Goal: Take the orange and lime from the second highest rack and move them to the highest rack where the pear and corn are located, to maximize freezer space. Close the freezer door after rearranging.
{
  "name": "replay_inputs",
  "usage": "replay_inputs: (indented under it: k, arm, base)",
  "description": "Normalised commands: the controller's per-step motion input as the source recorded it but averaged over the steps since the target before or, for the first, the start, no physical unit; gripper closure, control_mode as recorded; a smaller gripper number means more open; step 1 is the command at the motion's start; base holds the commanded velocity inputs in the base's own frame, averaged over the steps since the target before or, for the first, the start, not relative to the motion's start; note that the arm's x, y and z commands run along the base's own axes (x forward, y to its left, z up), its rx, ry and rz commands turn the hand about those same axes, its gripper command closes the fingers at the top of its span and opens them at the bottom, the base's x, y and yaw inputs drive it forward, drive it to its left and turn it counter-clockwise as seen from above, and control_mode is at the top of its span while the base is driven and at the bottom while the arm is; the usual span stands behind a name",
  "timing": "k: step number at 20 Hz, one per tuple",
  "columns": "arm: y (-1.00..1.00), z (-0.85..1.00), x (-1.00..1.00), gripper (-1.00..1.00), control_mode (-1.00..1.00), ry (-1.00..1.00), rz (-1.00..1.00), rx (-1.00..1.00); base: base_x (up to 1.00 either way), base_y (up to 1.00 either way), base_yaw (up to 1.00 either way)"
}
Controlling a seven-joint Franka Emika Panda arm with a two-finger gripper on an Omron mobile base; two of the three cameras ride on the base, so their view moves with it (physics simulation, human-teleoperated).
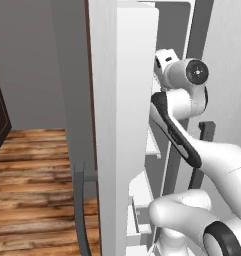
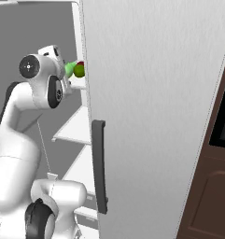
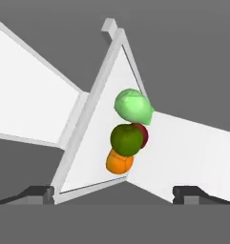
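The hand view looks at a white rack (image 3: 90, 157) inside the freezer with a cluster of fruit on it. An orange (image 3: 119, 163) lies nearest, touching a dark green lime (image 3: 126, 139). Past them sits a pale green pear (image 3: 133, 106). The corn is out of view. My gripper (image 3: 115, 193) stands open a short way back from the fruit, with nothing between its fingertips (image 3: 37, 192). From the right base, the pear (image 2: 69, 69) and lime (image 2: 79, 71) show just beyond my hand. The freezer door (image 1: 132, 125) stands wide open on my left.
A dark red fruit (image 3: 143, 133) sits behind the lime. Lower white racks (image 2: 76, 126) lie beneath my arm. The closed grey fridge door (image 2: 156, 116) with its dark bar handle (image 2: 100, 165) is on the right, with a brown cabinet (image 2: 212, 196) beyond. Wooden floor (image 1: 32, 170) lies to the left.
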Motion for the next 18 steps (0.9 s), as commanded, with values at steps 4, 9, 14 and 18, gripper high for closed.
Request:
replay_inputs:
  k: [4,9,14,18]
  arm:
    - [-0.18,0.32,-1.00,-1.00,-1.00,-0.26,0.00,0.20]
    - [-0.09,0.14,-0.99,-1.00,-1.00,-0.28,0.00,0.08]
    - [-0.07,-0.05,-1.00,-1.00,-1.00,-0.39,0.00,0.03]
    - [0.00,0.00,0.00,-1.00,1.00,0.00,0.00,0.00]
  base:
    - [0.00,0.00,0.00]
    - [0.00,0.00,0.00]
    - [0.00,0.00,0.00]
    - [-1.00,0.01,-0.01]
